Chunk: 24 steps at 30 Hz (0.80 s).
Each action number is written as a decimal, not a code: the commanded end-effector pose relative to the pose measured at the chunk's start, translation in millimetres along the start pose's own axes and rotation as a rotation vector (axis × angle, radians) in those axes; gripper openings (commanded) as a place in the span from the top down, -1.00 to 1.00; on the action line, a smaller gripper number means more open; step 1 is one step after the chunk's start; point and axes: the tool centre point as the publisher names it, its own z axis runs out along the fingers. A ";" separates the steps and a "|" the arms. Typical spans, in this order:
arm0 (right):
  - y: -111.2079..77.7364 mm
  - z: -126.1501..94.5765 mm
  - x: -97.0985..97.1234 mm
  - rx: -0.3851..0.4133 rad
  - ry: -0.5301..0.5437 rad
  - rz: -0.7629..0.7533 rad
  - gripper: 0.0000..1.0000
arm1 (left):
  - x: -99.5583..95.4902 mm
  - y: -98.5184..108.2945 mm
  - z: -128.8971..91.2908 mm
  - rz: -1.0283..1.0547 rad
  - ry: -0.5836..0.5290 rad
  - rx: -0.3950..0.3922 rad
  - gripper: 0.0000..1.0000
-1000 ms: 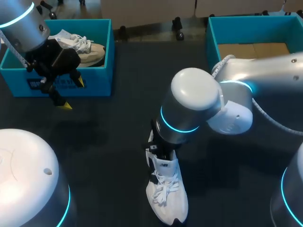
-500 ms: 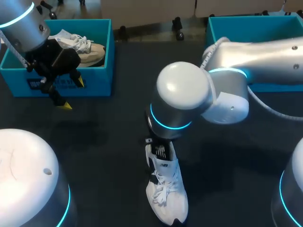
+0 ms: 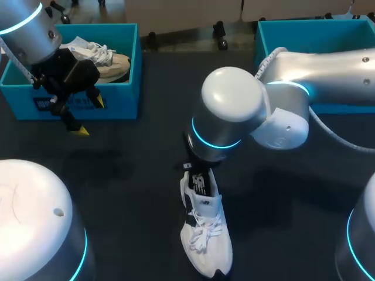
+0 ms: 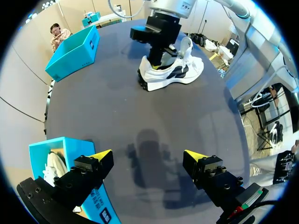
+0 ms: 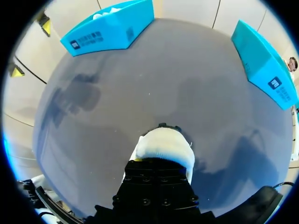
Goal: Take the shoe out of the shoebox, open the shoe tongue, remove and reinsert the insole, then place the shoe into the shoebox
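In the head view the shoe (image 3: 206,240) is lying on the table (image 3: 135,193), its heel being covered by the right gripper (image 3: 196,171), grip untellable; in the left wrist view the left gripper (image 4: 148,156) is being held open, empty; in the right wrist view insole work is judged underway, the right gripper being already shut.

A dark grey, matte tabletop (image 3: 135,193) is shown right across the head view, almost black under the room light. In the left wrist view it is rendered a lighter grey, and a soft, blurred shadow is seen lying on it. More soft-edged shadows are picked up in the right wrist view, with light spread evenly between them.
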 end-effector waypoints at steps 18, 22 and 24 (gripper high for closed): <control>-17.3 2.6 21.4 0.030 -0.009 0.056 1.00 | -0.2 0.0 -0.3 0.001 0.001 -0.002 -1.00; -12.6 -10.2 24.3 0.059 -0.046 0.054 1.00 | -0.2 0.0 -0.3 0.001 0.001 -0.002 -1.00; -10.8 -8.6 25.5 0.090 -0.069 0.053 1.00 | -0.2 0.0 -0.3 0.001 0.001 -0.002 -1.00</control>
